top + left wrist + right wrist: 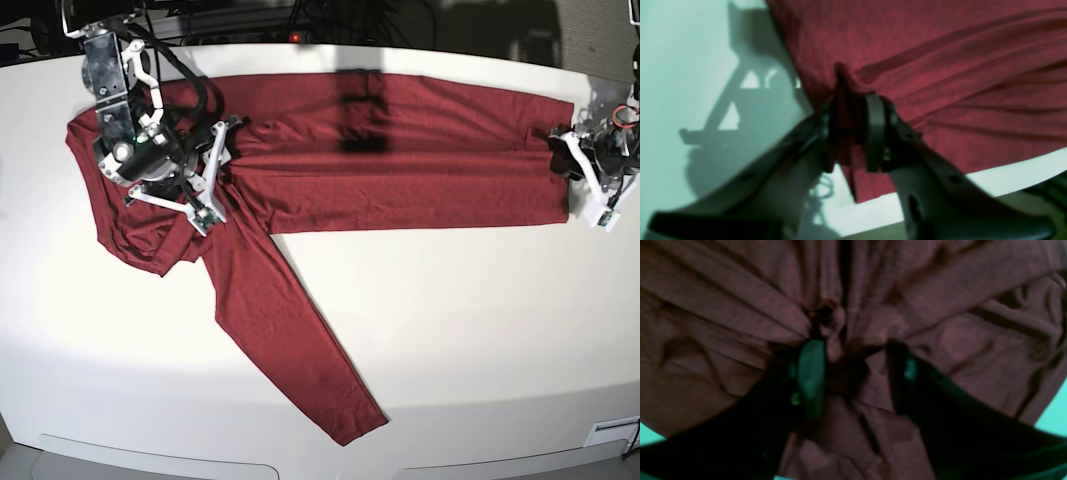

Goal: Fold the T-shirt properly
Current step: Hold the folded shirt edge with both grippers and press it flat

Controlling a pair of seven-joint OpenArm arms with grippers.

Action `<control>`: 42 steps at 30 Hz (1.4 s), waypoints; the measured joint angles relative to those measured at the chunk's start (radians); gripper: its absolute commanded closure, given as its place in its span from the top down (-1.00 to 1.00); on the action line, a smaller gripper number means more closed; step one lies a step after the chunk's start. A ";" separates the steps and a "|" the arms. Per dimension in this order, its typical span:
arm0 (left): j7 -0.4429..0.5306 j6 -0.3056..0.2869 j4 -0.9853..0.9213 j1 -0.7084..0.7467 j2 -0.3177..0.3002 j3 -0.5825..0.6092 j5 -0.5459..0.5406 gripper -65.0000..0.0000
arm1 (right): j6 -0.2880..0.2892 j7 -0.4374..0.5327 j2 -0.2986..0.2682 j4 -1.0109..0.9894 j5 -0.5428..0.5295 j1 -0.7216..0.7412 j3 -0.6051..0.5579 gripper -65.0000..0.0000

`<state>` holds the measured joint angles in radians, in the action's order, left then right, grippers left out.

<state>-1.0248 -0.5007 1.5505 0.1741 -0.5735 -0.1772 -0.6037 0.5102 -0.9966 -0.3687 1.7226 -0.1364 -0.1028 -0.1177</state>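
My left gripper [853,133] is sitting at the hem end of the T-shirt [400,150], and through its wrist camera I am seeing a pinched ridge of maroon cloth standing between the two pads [875,131] — the jaws are parted only a little, with the fabric touching at least the nearer pad, so I am reading it as a loose pinch on the shirt's edge rather than a firm clamp. My right gripper [853,373] is hovering over the shoulder end, and its wrist view is showing the jaws spread wide with a bunched knot of cloth lying in the gap between them; the fingers [811,373] are standing apart from that knot, gripping nothing. From the base camera I am watching the T-shirt lying flat across the white desk [480,330], its body stretching in a long band from one arm to the other near the far edge. One long sleeve [285,340] is trailing out diagonally from under the right arm toward the near edge of the desk, well apart from the body. The fabric under the right gripper is gathering into radiating creases, while the stretch near the left gripper is showing long, shallow folds — the middle of the body is looking fairly smooth.
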 measured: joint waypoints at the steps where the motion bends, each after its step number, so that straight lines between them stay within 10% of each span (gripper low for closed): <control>1: 0.000 0.000 0.000 0.000 0.000 0.000 0.018 -0.47 | 0.000 0.000 -0.007 0.000 -0.001 0.000 0.000 0.07; 15: -0.004 0.000 0.000 0.000 -0.019 0.000 0.043 -0.47 | 0.000 -0.123 -0.052 0.001 0.002 0.016 0.015 0.07; 19: 0.061 0.003 0.006 0.000 -0.021 0.000 -0.095 -0.47 | 0.000 -0.119 -0.052 0.001 -0.072 0.039 0.015 0.07; 26: 0.156 -0.004 0.122 -0.040 0.136 -0.005 -0.117 -0.47 | 0.000 -0.108 -0.051 0.001 -0.169 0.051 0.015 0.07; 33: 0.159 -0.004 0.030 -0.027 0.312 -0.005 0.129 -0.47 | 0.000 -0.093 -0.050 0.001 -0.234 0.055 0.015 0.07; 42: 0.267 -0.008 -0.123 -0.046 0.268 -0.006 0.180 -0.47 | 0.030 0.031 -0.052 0.020 -0.234 0.058 0.015 0.07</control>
<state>-0.7582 -0.5087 1.4277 0.1280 -0.3054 -0.1829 -0.4236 0.5400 -0.9653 -0.4210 1.7424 -0.3702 -0.0444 -0.1024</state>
